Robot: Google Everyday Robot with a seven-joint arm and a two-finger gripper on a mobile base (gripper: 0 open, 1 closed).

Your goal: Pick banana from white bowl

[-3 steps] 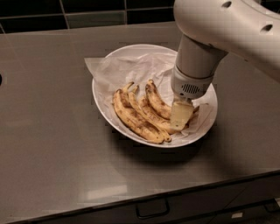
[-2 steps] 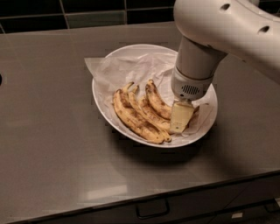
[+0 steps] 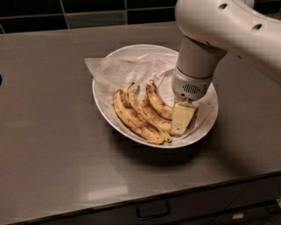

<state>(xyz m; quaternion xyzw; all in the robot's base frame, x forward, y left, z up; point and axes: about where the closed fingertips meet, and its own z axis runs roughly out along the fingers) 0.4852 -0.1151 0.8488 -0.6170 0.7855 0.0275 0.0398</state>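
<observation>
The white bowl, wide and shallow and lined with crumpled white paper, sits on the grey counter. Four speckled bananas lie in it side by side. The banana is the short, plump, curved one on the right, next to three longer ones. My gripper reaches down into the bowl's right half. Its cream-coloured finger rests against the lower end of the short banana. The other finger is hidden behind it.
The grey counter runs around the bowl, with a dark tiled wall behind it. A drawer with a handle sits under the front edge. My white arm crosses the upper right.
The arm and gripper stay in almost the same spot inside the bowl. The bananas have not moved.
</observation>
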